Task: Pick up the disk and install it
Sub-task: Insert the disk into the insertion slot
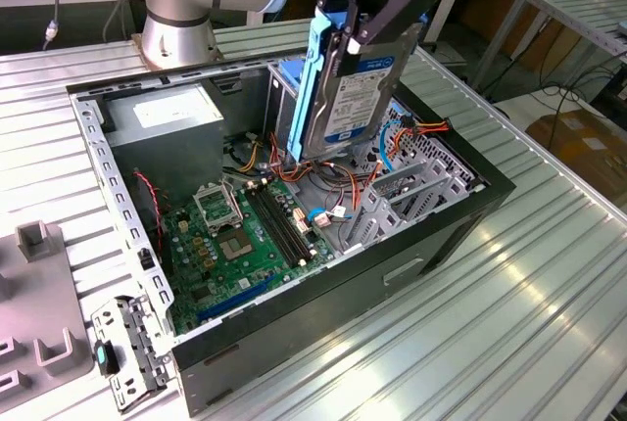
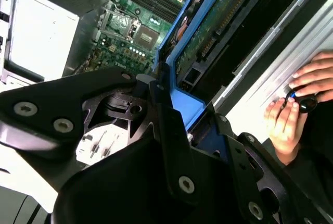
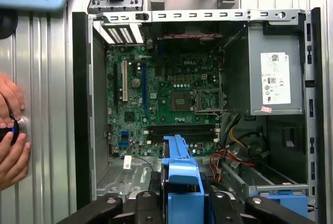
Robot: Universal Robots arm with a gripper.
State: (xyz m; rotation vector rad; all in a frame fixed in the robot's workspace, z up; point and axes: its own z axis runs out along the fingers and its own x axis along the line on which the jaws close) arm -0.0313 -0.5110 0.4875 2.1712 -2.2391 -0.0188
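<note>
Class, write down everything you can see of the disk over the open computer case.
The disk is a flat silver-grey metal rectangle with a white and blue printed label, edged by a blue plastic frame. It stands on edge, slightly tilted, clamped at its top by the black gripper, its lower end over the inside of the open computer case. The second wrist view shows its green circuit-board side.

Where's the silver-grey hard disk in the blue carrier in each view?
Exterior view: silver-grey disk in blue carrier, near-upright in the black gripper above the open case.
Second wrist view: its blue edge and circuit side, beside the gripper.
First wrist view: carrier edge-on, at the gripper.
Shared landmark: green motherboard.
</note>
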